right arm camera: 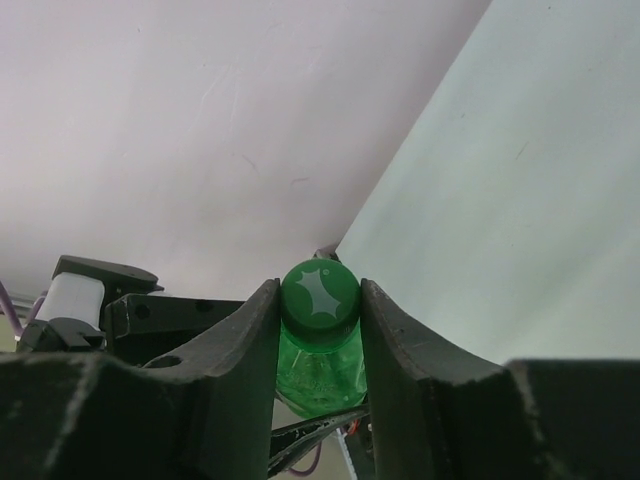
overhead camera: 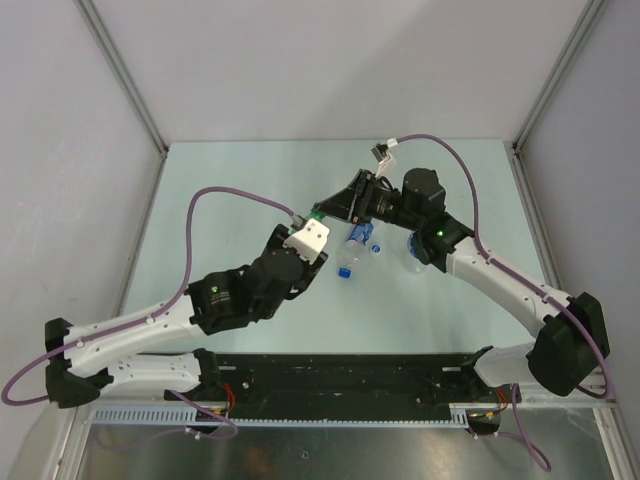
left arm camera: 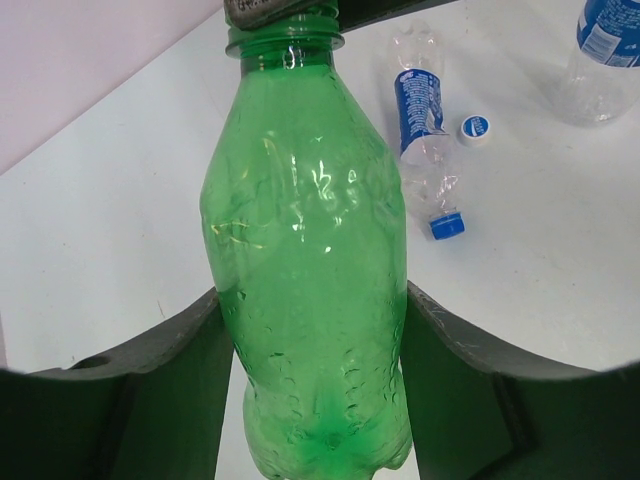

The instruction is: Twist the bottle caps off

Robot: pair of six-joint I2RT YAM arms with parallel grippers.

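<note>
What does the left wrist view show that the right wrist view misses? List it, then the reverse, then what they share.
Left wrist only: the left hand clamping the body of the green bottle, a clear bottle lying on the table with its blue cap on, a loose cap beside it, and a second clear bottle at the top right.
Right wrist only: the green cap, pinched by the right hand.
Both: the green bottle.

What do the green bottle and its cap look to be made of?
The green bottle looks like thin, glossy translucent plastic: light shows through and highlights glint on its dimpled wall. The green cap seems opaque plastic, smooth, with a pale star mark on top.
</note>
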